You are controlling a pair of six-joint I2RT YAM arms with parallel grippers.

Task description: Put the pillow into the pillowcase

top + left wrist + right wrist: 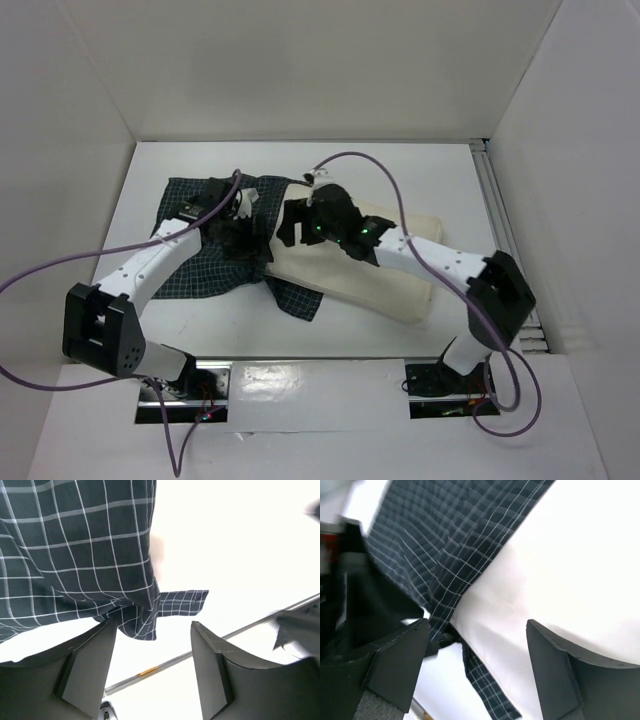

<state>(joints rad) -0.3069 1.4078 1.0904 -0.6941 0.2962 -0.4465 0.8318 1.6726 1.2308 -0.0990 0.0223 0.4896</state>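
The dark checked pillowcase (200, 265) lies crumpled at the left centre of the table, one corner sticking out from under the near left end of the cream pillow (390, 285), which lies at an angle to its right. My left gripper (248, 228) is over the pillowcase's right part, open; in the left wrist view (154, 630) the pillowcase (75, 555) hangs by the left fingertip, not pinched. My right gripper (292, 228) is over the pillow's left end, open; in the right wrist view (477, 625) it is above the pillow (560, 570) and the pillowcase edge (445, 540).
White enclosure walls surround the table. An aluminium rail (495, 220) runs along the right side and the table's front edge shows in the left wrist view (175, 657). Purple cables (385, 175) loop above both arms. The two grippers are close together.
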